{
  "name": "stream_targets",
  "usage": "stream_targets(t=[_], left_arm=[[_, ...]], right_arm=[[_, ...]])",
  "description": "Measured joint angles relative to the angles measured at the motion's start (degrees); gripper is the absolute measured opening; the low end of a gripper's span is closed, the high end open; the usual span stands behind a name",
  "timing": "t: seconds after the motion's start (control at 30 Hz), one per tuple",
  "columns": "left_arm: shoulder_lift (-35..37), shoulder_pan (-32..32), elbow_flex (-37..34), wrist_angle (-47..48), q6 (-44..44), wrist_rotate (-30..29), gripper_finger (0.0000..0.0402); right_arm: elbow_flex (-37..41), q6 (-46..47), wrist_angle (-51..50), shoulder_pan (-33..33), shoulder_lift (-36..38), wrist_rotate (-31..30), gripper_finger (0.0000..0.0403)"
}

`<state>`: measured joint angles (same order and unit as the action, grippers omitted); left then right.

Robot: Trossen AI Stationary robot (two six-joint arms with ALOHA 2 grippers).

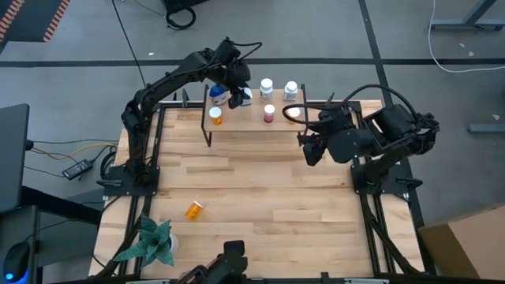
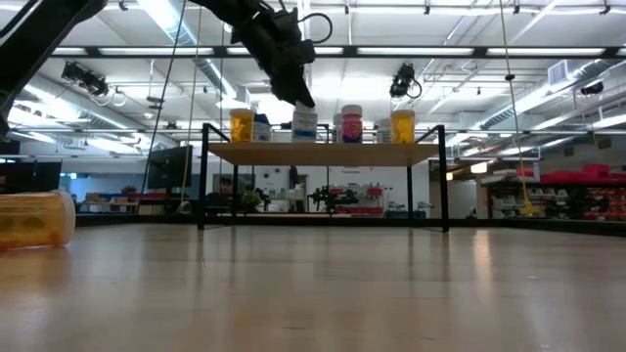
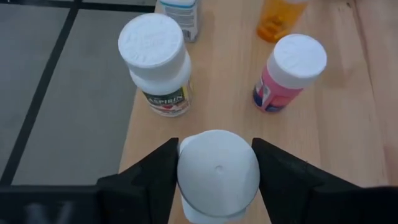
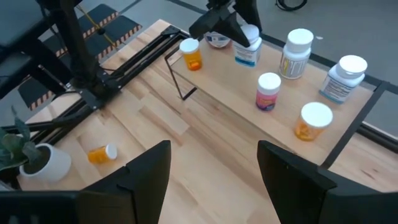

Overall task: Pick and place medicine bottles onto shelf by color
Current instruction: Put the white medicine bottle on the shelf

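Down at the near end of the table (image 1: 260, 197), beside the green plant (image 1: 150, 243), 1 orange bottle (image 1: 194, 210) lies on its side, long axis along the tabletop, well apart from both arms; it looks the obvious leftover, and from where things stand the left arm's side of the table is the nearer one to it. Move up the table and the right gripper (image 1: 309, 147) hangs over the boards just short of the shelf (image 1: 245, 122), fingers spread wide with nothing between them, waiting. Now the shelf itself: an orange bottle (image 1: 215, 116) stands near its left end, a pink bottle (image 1: 269, 113) near the middle, another orange one (image 4: 310, 121) toward the right, and 2 white bottles (image 1: 267, 87) stand along the far edge. And here is the action: the left gripper (image 3: 216, 171) is over the shelf's far left part, fingers clamped either side of a white-capped bottle (image 3: 217, 173), which stands upright, cap up between the pads, its base at or just above the board, I can't tell which. An aspirin bottle (image 3: 157, 62) stands just beyond it. I'd say a straight release and lift is all that's left here.
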<state>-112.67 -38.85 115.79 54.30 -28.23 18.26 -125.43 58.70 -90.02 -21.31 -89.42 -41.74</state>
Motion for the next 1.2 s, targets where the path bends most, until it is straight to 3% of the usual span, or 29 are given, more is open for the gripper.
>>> stream_targets(t=[0.7, 1.2], left_arm=[[-2.9, -1.3, 0.0, -0.9, -3.0, 0.0, 0.0195], [-2.9, -2.8, 0.0, -0.9, -3.0, -0.2, 0.0212]], right_arm=[[0.0, -0.3, 0.0, 0.7, 0.0, 1.5, 0.0247], [0.0, -0.4, 0.0, 0.7, 0.0, 1.5, 0.0247]])
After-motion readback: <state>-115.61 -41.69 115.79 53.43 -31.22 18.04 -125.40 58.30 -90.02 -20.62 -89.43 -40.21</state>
